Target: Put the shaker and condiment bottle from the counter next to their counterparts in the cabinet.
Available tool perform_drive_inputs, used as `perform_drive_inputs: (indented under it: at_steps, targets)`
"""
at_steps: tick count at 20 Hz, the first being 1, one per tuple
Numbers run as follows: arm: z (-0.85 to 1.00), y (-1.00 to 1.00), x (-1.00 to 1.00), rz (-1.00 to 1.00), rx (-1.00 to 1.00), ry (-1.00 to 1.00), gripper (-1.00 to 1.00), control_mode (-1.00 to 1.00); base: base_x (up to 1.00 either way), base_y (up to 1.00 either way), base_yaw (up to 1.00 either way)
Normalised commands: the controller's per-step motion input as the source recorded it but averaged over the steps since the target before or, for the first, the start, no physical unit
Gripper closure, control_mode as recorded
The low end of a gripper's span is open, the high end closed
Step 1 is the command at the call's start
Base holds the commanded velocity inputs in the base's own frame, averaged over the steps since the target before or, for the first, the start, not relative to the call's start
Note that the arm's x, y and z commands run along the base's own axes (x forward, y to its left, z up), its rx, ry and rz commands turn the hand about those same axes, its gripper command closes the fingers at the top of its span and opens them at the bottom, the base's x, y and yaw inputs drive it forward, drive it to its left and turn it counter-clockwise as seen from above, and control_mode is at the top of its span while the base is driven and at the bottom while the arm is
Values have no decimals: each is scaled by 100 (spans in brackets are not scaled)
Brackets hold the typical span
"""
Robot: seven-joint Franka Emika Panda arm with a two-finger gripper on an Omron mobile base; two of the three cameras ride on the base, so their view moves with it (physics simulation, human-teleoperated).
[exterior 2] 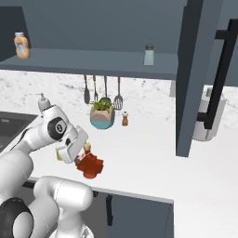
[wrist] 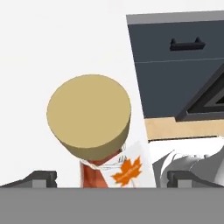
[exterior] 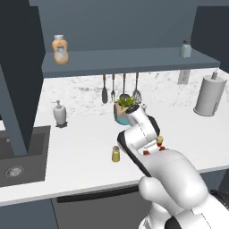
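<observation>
A white kitchen counter (exterior: pixel 80 147) runs beneath a dark blue-grey wall cabinet (exterior: pixel 129 60). The two-finger gripper (wrist: pixel 111 177) hangs spread wide around the tall red-brown ribbed condiment bottle (exterior 2: pixel 89 163) with tan cap, near the counter's front edge. The small yellow-olive shaker (exterior: pixel 116 154) stands just beside the arm
</observation>
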Motion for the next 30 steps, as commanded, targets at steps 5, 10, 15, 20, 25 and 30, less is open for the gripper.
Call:
perform_drive_inputs:
  at_steps: [5,10,15,20,25,30]
  targets:
    - [-17,-11,4,0,0,1,-100,-100,0,0,0]
    - [-16,-1,6,0,0,4,-100,-100,0,0,0]
    - [-13,0,5,0,0,6,100,-100,0,0,0]
    - [-9,2,3,0,0,4,100,-100,0,0,0]
    - [-6,0,0,0,0,0,100,-100,0,0,0]
    - [-2,0,0,0,0,0,100,-100,0,0,0]
